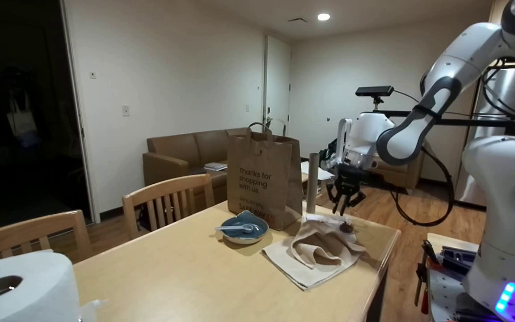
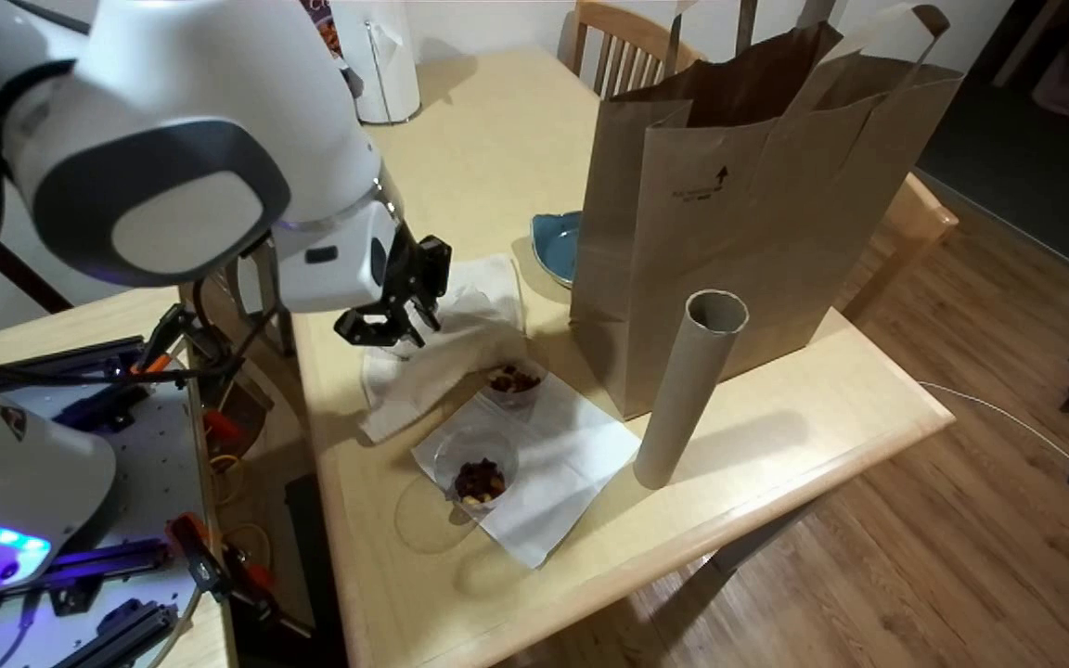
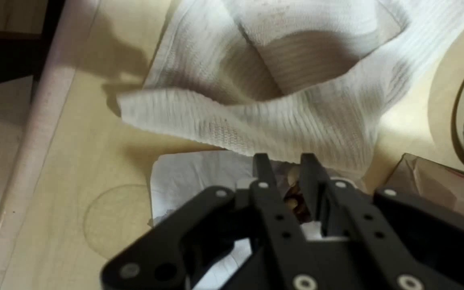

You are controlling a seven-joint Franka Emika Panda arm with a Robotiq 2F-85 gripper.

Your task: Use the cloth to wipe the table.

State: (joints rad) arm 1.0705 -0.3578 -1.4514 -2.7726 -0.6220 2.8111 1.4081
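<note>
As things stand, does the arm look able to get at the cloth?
Probably yes: the pincer hangs near the cloth, slightly open with nothing gripped, and nothing visible lies on top. A clear cup beside the cloth might crowd a low approach.

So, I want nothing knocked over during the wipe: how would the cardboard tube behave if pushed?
The cardboard tube would probably tip easily, standing tall and narrow on its end. Its open top shows it's hollow, so likely light. Once down, its round side may roll.
</note>
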